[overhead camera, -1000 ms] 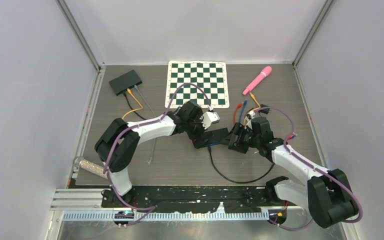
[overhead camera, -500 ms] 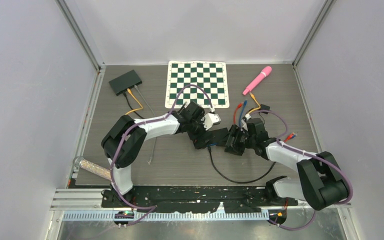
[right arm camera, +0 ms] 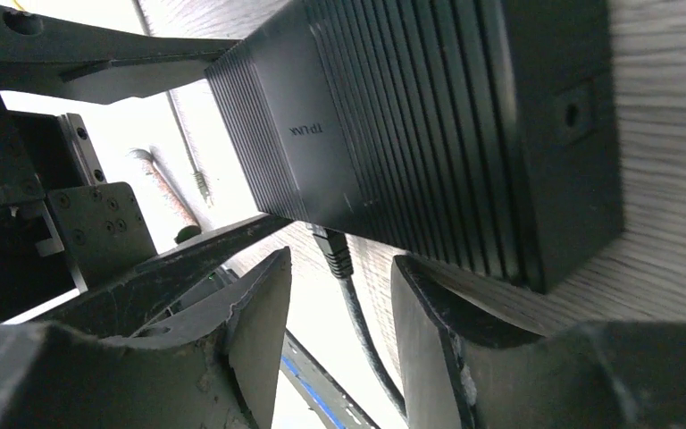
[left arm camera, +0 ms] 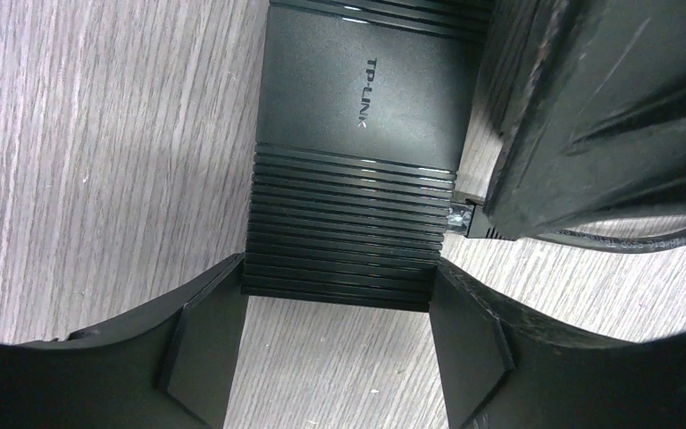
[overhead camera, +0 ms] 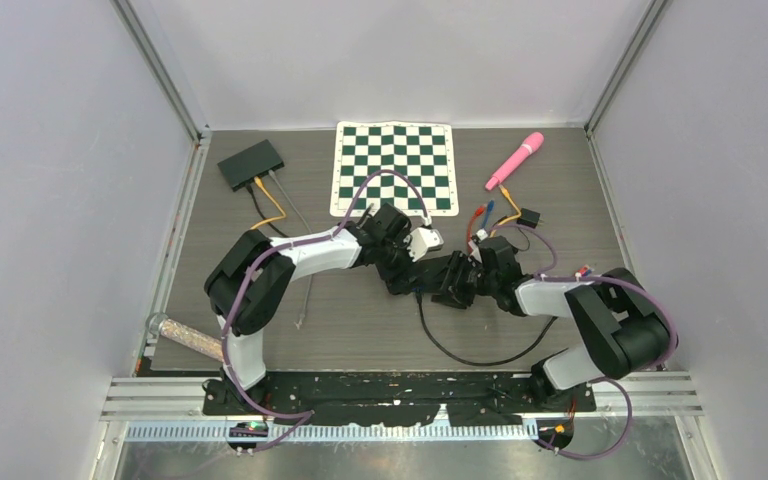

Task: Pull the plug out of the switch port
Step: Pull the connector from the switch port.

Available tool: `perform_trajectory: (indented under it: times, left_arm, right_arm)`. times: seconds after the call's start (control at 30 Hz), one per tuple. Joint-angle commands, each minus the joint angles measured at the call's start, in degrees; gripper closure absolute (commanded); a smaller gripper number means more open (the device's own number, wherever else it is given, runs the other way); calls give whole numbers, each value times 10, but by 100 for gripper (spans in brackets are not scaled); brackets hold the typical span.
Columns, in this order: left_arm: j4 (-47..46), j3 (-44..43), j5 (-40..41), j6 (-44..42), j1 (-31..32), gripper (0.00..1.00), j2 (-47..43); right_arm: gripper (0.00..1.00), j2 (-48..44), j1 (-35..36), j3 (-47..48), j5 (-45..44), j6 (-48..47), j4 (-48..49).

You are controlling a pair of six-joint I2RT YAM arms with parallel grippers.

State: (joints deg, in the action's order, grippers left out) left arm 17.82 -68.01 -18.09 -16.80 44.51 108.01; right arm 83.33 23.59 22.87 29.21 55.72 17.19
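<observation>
"Where are your left jaws?"
"Clamped on the end of the switch (left arm camera: 357, 116), a finger (left arm camera: 205, 349) pressed to each side. It lies flat on the desk (left arm camera: 98, 134) (logo up)."
"And the plug?"
"The plug (right arm camera: 329, 246) sits in its port on the switch's side, its black cable (right arm camera: 362, 331) trailing off."
"Your right jaws?"
"Half open, straddling the cable just behind the plug, with a gap on both sides of it."
</observation>
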Motion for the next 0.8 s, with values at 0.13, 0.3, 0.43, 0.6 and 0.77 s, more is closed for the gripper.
perform_trajectory:
  times: [0.13, 0.3, 0.43, 0.6, 0.77]
  left_arm:
    - [9, 5, -22, -8, 1, 42, -7]
    - [23, -1, -31, -11, 1, 45, -2]
    - [30, -7, -36, -11, 1, 47, 2]
    - [32, -10, -42, -8, 1, 47, 5]
    - [35, -14, -41, -8, 1, 48, 6]
  right_arm:
    - [52, 49, 25, 0, -43, 54, 79]
    - [57, 45, 26, -13, -68, 60, 78]
    - [60, 45, 26, -17, -73, 59, 80]
    - [61, 41, 27, -6, -79, 54, 76]
    - [62, 43, 27, 15, -81, 39, 43]
